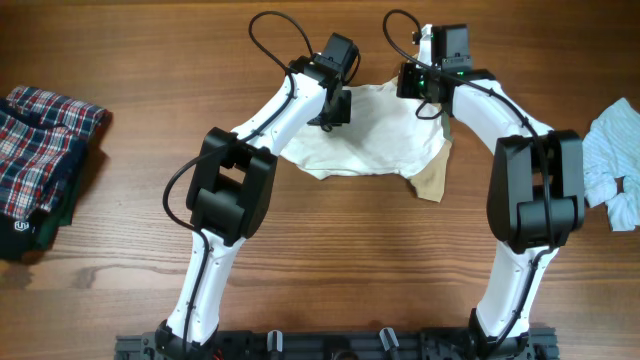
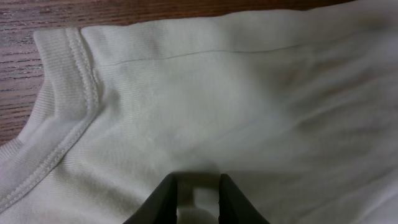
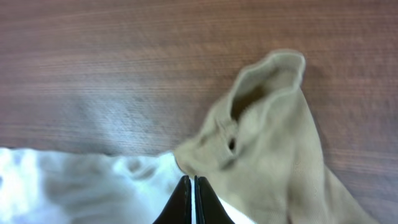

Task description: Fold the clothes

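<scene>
The cream-white cloth shirt with tan patches (image 1: 365, 140) lies rumpled at the middle of the brown wooden table (image 1: 350, 255), the left gripper (image 2: 198, 198) part open over it and the right gripper (image 3: 191, 200) seemingly clamped on it, so I judge flattening is in hand and next they should pull it taut.

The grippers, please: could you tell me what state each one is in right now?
Left gripper: jaws part open over the cream-white shirt.
Right gripper: jaws closed on the shirt's edge beside its tan sleeve.
</scene>
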`<state>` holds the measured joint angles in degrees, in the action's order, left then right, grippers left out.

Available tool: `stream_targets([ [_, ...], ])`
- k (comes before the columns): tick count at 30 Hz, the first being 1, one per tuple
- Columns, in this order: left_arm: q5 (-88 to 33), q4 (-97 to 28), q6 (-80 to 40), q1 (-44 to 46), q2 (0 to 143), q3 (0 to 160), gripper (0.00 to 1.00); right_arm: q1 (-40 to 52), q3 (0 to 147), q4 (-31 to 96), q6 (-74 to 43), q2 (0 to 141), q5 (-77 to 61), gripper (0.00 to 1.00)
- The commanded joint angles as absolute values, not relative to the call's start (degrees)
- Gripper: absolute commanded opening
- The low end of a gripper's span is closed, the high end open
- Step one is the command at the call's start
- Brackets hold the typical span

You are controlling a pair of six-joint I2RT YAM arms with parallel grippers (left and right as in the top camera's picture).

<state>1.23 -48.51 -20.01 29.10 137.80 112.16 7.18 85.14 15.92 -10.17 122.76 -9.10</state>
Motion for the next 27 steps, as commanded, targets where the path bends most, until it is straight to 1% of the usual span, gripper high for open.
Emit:
stream_targets([
  [1, 3.29, -50.02, -19.94, 28.73, 139.55, 111.59, 0.23, 7.05, 85.73, 17.87, -9.5, 121.49, -5.65, 0.04],
  [5, 3.29, -49.95, -19.97, 28.73, 139.55, 111.57, 0.23, 7.05, 85.54, 19.44, -9.41, 121.51, 2.66, 0.04],
  [10, 3.31, -49.98, -19.97, 28.71, 139.55, 111.57, 0.23, 7.05, 85.38, 14.68, -9.41, 121.89, 2.48, 0.04],
  [13, 3.31, -49.98, -19.94, 28.71, 139.55, 111.57, 0.23, 7.11, 85.38, 11.44, -9.41, 123.46, 0.14, 0.04],
  [17, 3.31, -49.98, -19.94, 28.71, 139.55, 111.57, 0.24, 7.11, 85.38, 9.39, -9.56, 125.19, 0.05, 0.04],
  [27, 3.31, -49.95, -19.94, 28.71, 139.55, 111.59, 0.24, 7.01, 85.38, 12.93, -11.42, 125.45, 1.93, 0.04],
])
